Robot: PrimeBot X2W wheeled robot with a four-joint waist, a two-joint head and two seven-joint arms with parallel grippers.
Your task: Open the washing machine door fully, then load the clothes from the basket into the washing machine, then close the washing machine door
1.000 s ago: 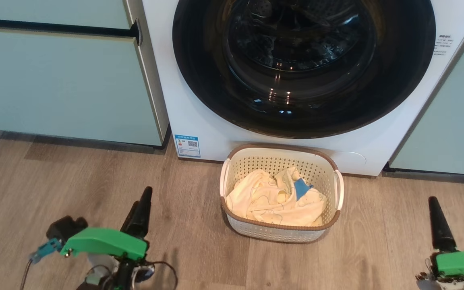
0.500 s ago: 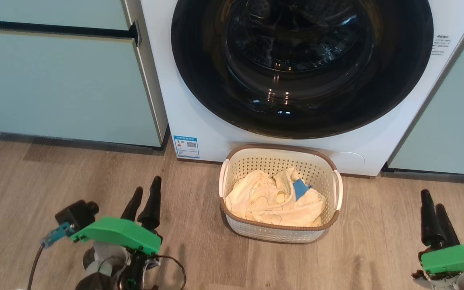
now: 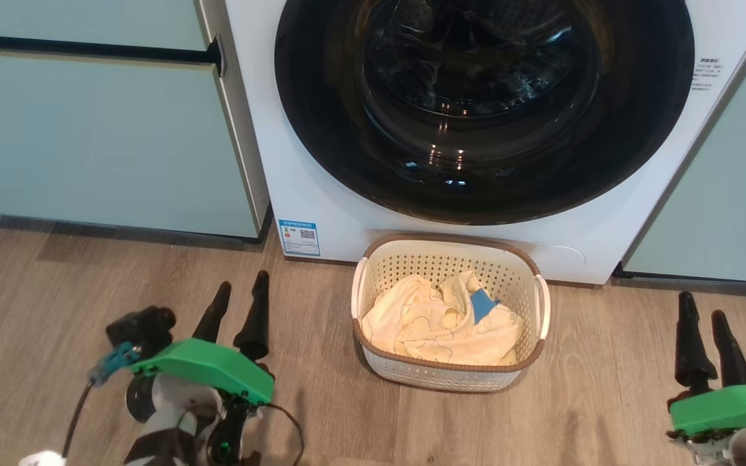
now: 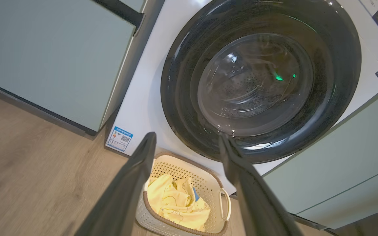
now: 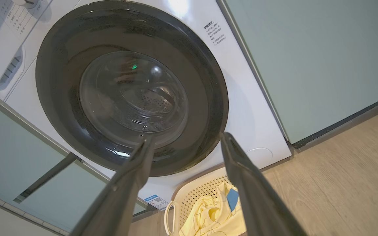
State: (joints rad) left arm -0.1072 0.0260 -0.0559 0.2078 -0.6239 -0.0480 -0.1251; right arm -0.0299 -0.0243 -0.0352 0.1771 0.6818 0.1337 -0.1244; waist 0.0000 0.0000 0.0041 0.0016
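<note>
While left gripper [image 3: 242,280] and right gripper [image 3: 702,305] gape empty, the basket [image 3: 439,378] apparently lies lengthwise along the door [image 3: 321,129].

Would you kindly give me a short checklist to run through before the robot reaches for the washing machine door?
1. left gripper open and empty: ok.
2. right gripper open and empty: ok.
3. door open: not ok, it is shut.
4. clothes all inside the basket: ok.
5. basket out of the door's swing: cannot tell; it stands on the floor right below the door.
6. Where to grip the door: cannot tell.
</note>
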